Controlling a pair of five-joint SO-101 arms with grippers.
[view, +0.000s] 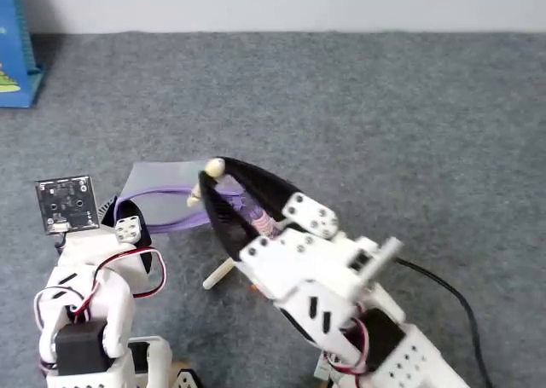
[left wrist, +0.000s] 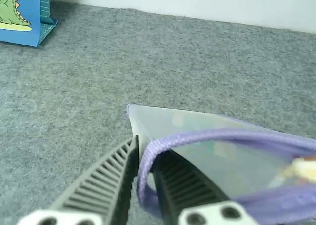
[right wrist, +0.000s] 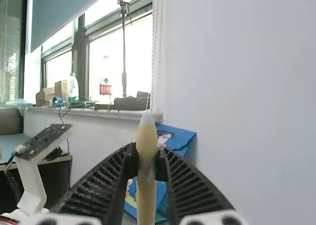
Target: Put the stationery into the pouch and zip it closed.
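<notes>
L claw point(left wrist: 144, 152) clamps clear, purple-zipped pouch point(left wrist: 212, 136) edge; R claw point(right wrist: 146, 155) clamps cream stick point(right wrist: 146, 128).

Translucent pouch point(left wrist: 217, 136), purple zip open; cream pen point(right wrist: 146, 141) clamped upright

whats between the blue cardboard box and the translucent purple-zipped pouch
Only bare grey carpet separates the blue cardboard box and purple-zipped pouch, per the high view.

Open mat point(view: 384, 107) far and right, tight around the pouch point(view: 162, 179)

Found bare carpet along the wall side and to the right. Met the right gripper point(view: 209, 176), clamped on a pen point(view: 218, 273), over the pouch's right end, and the left gripper point(left wrist: 145, 153) pinching its near-left edge. Noted a blue box point(view: 13, 55) far left, a black cable point(view: 444, 292) near right.
</notes>
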